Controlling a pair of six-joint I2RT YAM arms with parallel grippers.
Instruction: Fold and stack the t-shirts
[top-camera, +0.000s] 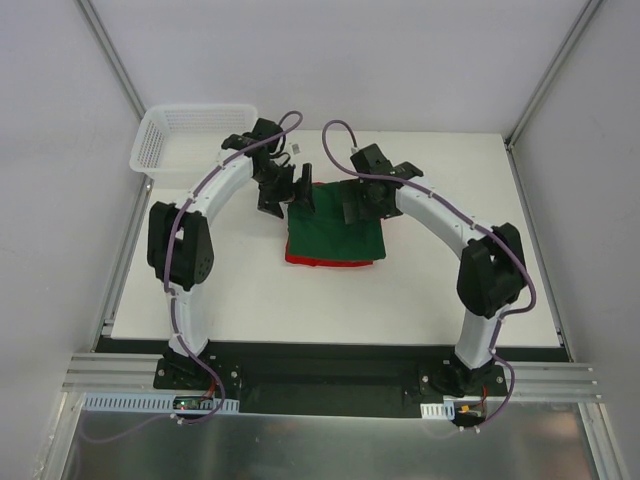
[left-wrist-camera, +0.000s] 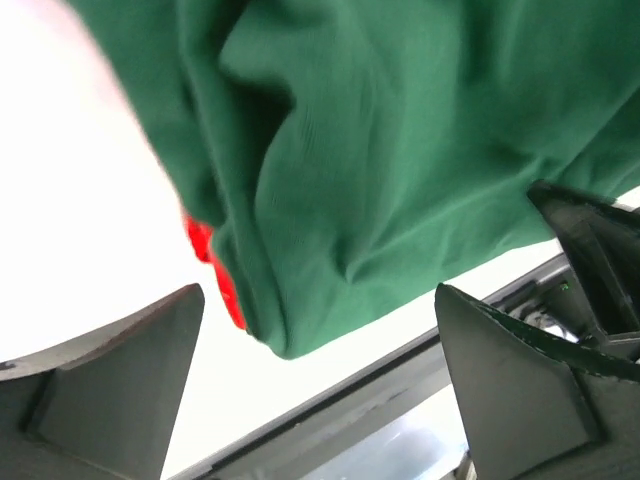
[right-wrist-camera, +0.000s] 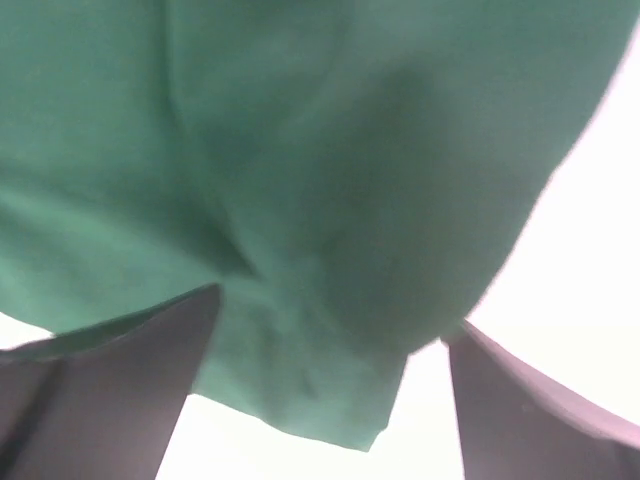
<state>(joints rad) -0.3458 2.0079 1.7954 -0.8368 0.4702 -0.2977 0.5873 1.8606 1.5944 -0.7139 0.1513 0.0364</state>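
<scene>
Two t-shirts lie in one stack, flanked by two grippers. Reading rightward from the white plastic mesh basket (top-camera: 152, 150):

- **Left gripper:** The left gripper (top-camera: 287, 198) sits just right of the basket and nearer the arm bases. Its jaws are spread wide and clamp nothing. In the left wrist view, green cloth lies on the stack below the fingers.
- **Shirts:** Further right of the basket, the dark forest-green cotton t-shirt (top-camera: 335, 232) lies folded into a rectangle. It rests on the bright red cotton t-shirt (top-camera: 297, 259), which shows only as a thin edge on the near and basket-ward sides.
- **Right gripper:** Furthest from the basket, the right gripper (top-camera: 362, 202) is also spread wide and holds nothing.

The step in hand appears to be letting go of the finished fold. To do it well, each gripper should rise straight up, clear of the cloth, before swinging away. That keeps any fingertip from catching the hem, reopening the fold or sliding green off red.
</scene>
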